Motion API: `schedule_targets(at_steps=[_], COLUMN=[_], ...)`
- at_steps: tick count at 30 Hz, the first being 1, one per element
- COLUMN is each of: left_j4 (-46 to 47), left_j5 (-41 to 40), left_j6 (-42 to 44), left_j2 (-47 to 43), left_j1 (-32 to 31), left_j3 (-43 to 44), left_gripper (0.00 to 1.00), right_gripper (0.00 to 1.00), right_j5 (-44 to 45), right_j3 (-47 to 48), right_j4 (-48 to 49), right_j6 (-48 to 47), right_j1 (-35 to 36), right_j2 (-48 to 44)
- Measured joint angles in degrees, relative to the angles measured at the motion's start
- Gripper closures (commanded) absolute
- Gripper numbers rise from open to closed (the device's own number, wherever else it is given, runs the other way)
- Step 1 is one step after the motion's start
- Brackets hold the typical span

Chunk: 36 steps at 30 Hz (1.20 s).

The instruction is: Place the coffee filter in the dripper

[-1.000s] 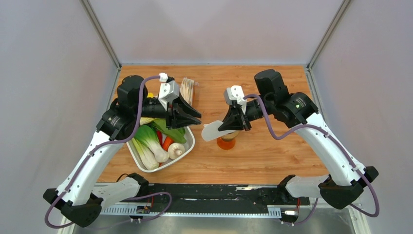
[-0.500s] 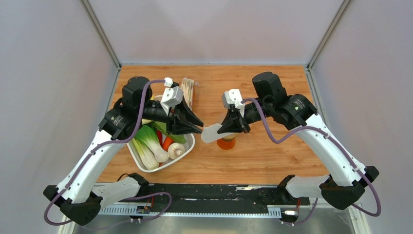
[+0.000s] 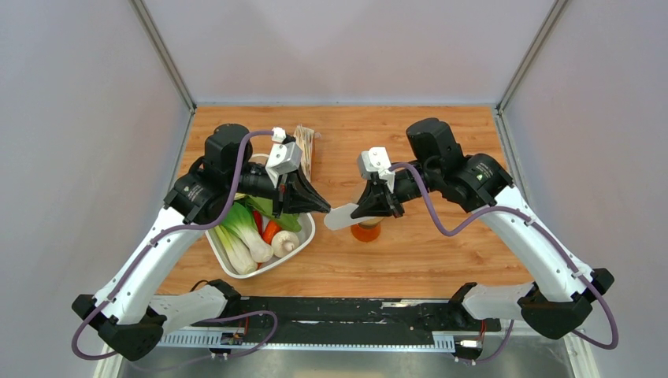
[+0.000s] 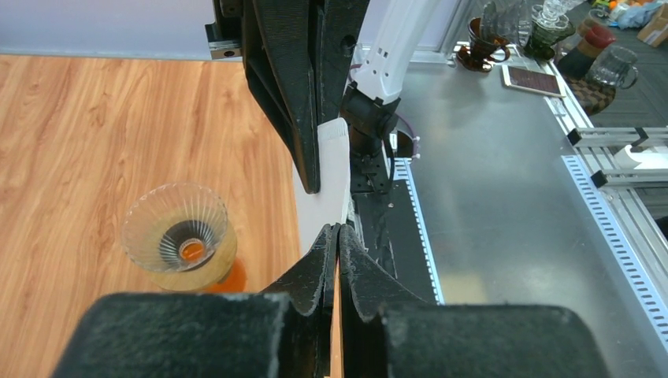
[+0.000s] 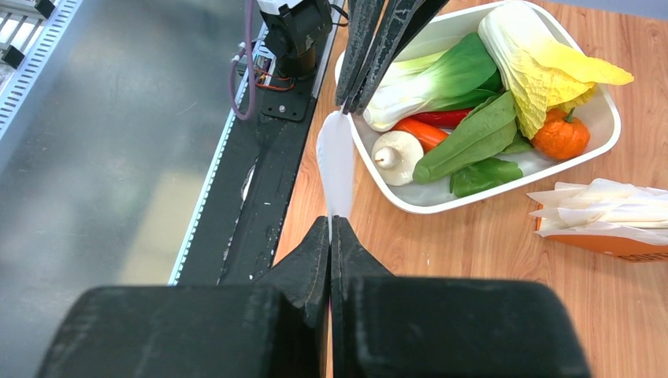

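The coffee filter (image 3: pixel 337 218), a flat white paper, is held by one end in my right gripper (image 3: pixel 354 213), which is shut on it just above the dripper. The dripper (image 4: pixel 178 236) is a clear ribbed cone with a tan collar, standing on an orange glass vessel (image 3: pixel 366 232). In the right wrist view the filter (image 5: pixel 336 161) sticks out ahead of my right gripper (image 5: pixel 331 220). My left gripper (image 3: pixel 325 208) is shut, with its tips at the filter's free end (image 4: pixel 331 189). I cannot tell whether they touch it.
A white tray (image 3: pixel 306 236) with bok choy, a carrot and other vegetables lies under the left arm. A wrapped bundle of paper filters (image 3: pixel 304 146) lies behind it, and shows in the right wrist view (image 5: pixel 599 213). A black rail (image 3: pixel 339 311) runs along the near edge.
My left gripper has moved only slightly, near the filter's free end. My right gripper has stayed in place with the filter.
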Motion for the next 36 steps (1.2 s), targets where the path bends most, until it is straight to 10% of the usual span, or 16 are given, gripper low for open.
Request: schedule_targets(at_steps=[36], left_j4=[2.32], left_j5=[-3.69], left_j6=[-0.37], left_j2=[-1.36], left_j1=[-0.87], left_j3=[-3.87], left_gripper=[0.99], right_gripper=[1.0], right_j5=[1.64], right_j3=[-0.09], right_j4=[1.64], right_j6=[1.31], right_j1=[2.56], right_j2=[0.81])
